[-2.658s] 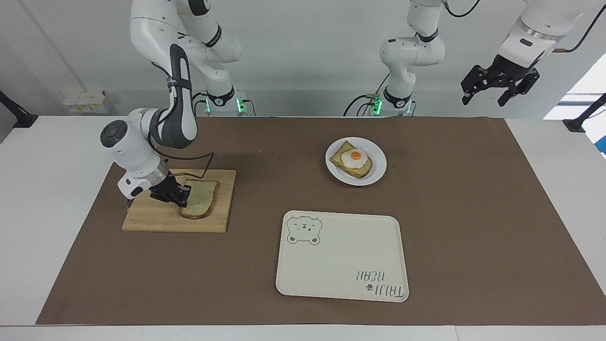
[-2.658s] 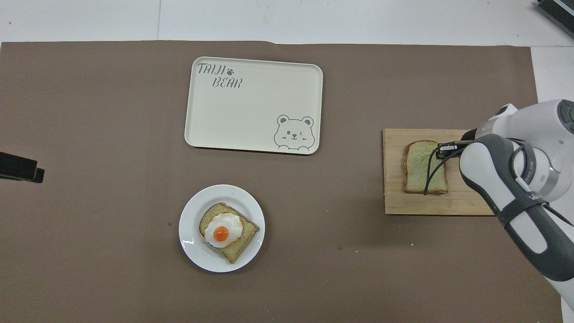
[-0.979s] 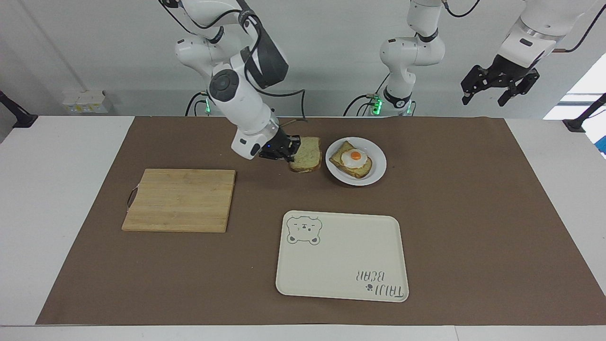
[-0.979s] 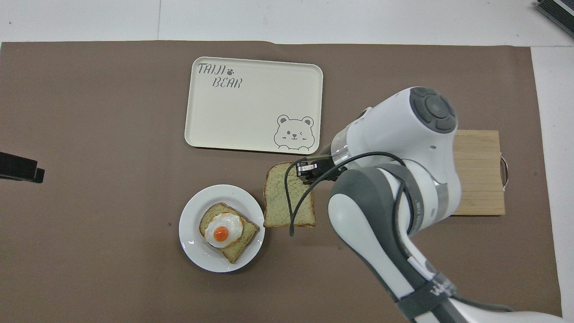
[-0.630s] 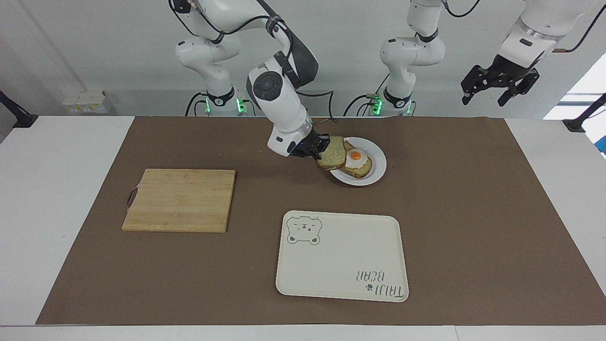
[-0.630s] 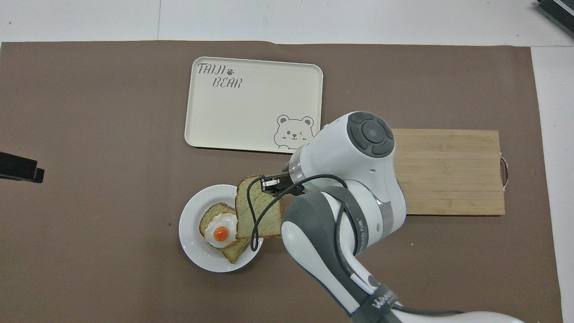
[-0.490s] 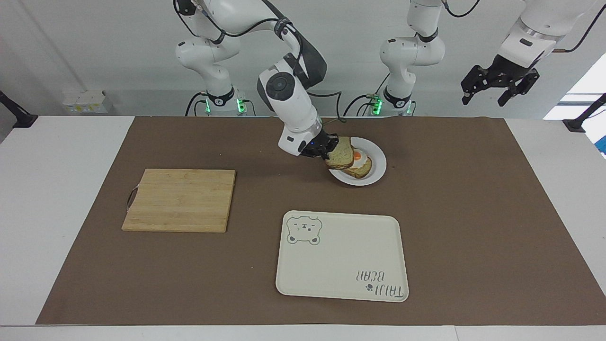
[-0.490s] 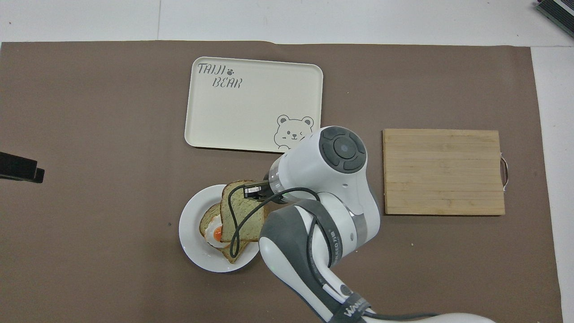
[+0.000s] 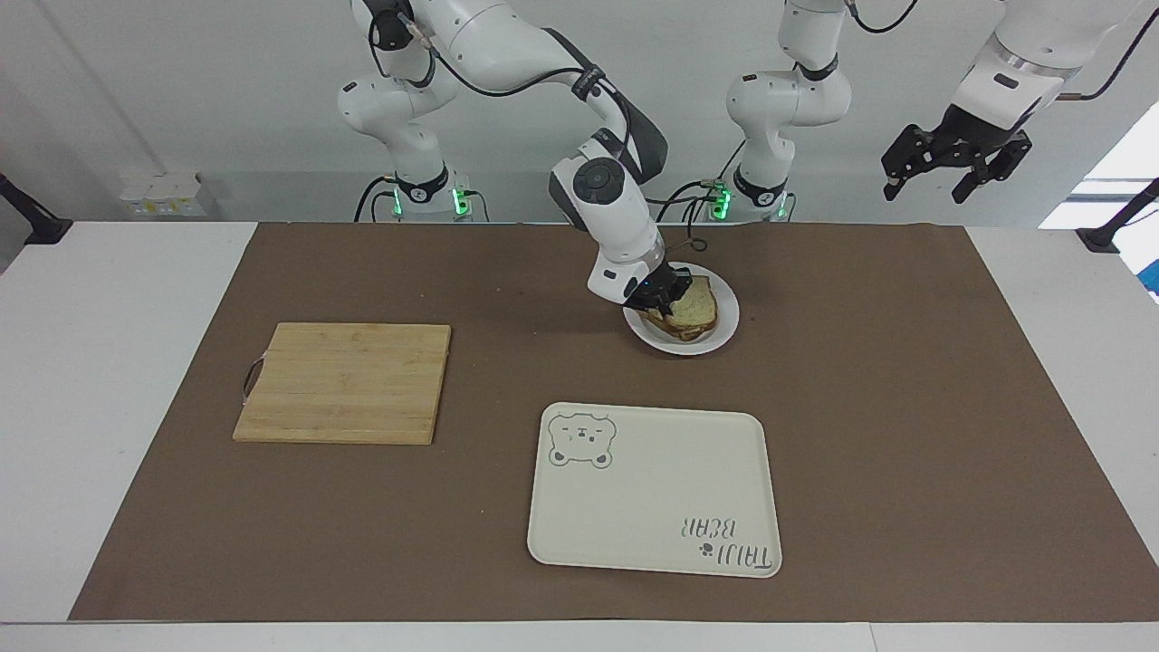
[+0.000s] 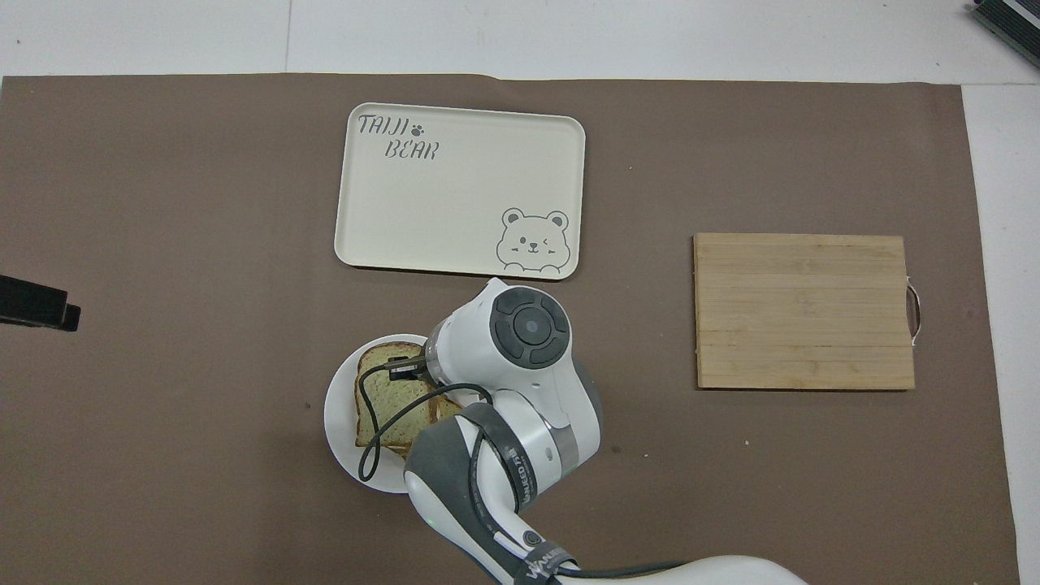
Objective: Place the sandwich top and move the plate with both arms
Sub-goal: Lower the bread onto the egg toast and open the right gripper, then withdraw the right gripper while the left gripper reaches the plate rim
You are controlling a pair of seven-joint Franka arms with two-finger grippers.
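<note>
The sandwich top [image 9: 697,308] [image 10: 385,400], a pale speckled slice with a brown crust, lies flat over the egg toast on the small white plate [image 9: 725,328] [image 10: 336,424]. It hides the egg, and only a corner of the lower toast [image 9: 676,334] shows. My right gripper [image 9: 665,300] [image 10: 404,370] is shut on the slice's edge toward the right arm's end, low over the plate. I cannot tell whether the slice's weight rests on the toast. My left gripper [image 9: 955,168] hangs open, high in the air off the left arm's end of the table, waiting.
A cream rectangular tray [image 9: 654,489] [image 10: 460,191] with a bear drawing lies farther from the robots than the plate. A bare wooden cutting board [image 9: 342,382] [image 10: 803,311] lies toward the right arm's end. A brown mat covers the table.
My right arm carried the slice from the cutting board to over the egg toast and lowered it, so the egg is now covered. The left arm has not moved.
</note>
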